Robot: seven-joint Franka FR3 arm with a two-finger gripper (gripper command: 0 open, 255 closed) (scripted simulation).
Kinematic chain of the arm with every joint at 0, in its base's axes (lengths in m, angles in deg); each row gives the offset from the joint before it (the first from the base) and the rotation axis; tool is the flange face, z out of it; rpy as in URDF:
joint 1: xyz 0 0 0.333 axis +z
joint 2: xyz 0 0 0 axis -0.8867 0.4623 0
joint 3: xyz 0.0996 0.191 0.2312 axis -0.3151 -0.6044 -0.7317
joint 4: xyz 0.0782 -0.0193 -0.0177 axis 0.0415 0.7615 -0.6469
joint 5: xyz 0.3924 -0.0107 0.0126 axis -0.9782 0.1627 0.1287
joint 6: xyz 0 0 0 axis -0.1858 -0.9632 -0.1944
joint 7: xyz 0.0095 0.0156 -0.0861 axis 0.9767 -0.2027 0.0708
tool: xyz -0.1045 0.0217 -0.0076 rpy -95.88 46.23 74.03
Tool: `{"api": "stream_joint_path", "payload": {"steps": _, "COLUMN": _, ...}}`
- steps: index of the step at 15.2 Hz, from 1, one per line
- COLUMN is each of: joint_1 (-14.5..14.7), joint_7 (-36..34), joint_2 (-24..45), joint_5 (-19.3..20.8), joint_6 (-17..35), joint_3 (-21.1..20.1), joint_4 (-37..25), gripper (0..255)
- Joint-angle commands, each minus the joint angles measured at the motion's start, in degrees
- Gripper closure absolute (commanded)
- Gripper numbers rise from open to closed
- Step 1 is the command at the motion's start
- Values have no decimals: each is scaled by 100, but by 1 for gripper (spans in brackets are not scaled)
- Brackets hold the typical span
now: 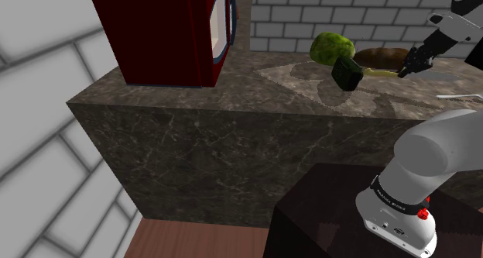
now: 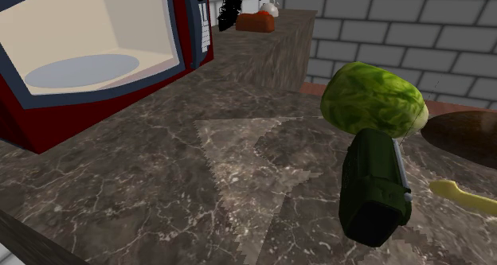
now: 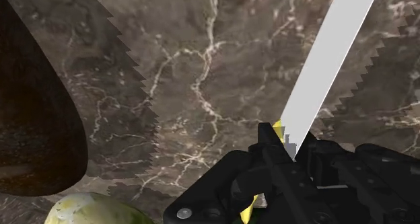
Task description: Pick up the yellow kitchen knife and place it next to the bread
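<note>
The knife has a yellow handle (image 1: 379,72) and a long pale grey blade (image 3: 330,61). My black gripper (image 3: 283,145) is shut on the handle where it meets the blade, and the blade runs straight out beyond the fingers. In the shoulder view the gripper (image 1: 408,65) is at the counter's far right, just in front of the dark brown bread (image 1: 383,57). The free end of the yellow handle (image 2: 462,196) pokes toward the dark green block-shaped thing. The bread (image 3: 33,108) lies off to one side of the gripper.
A round green vegetable (image 1: 333,47) and a dark green block-shaped thing (image 1: 346,73) stand beside the bread on the marble counter (image 1: 232,94). A red microwave (image 1: 166,32) with its door shut fills the counter's left. A red toaster (image 2: 255,21) sits far back.
</note>
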Motion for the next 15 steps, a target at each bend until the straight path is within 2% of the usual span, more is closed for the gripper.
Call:
{"api": "stream_joint_path", "payload": {"steps": 1, "joint_1": 24, "joint_7": 54, "joint_2": 45, "joint_5": 17, "joint_6": 153, "joint_3": 97, "joint_4": 101, "gripper": 255}}
{"api": "stream_joint_path", "payload": {"steps": 7, "joint_1": 104, "joint_7": 204, "joint_2": 183, "joint_5": 62, "joint_6": 616, "joint_3": 381, "joint_4": 416, "gripper": 255}}
{"api": "stream_joint_path", "payload": {"steps": 14, "joint_1": 104, "joint_7": 203, "joint_2": 182, "joint_5": 62, "joint_6": 616, "joint_3": 381, "joint_4": 416, "gripper": 255}}
{"api": "stream_joint_path", "payload": {"steps": 15, "joint_1": 103, "joint_7": 203, "joint_2": 182, "joint_5": 62, "joint_6": 616, "joint_3": 381, "joint_4": 417, "gripper": 0}}
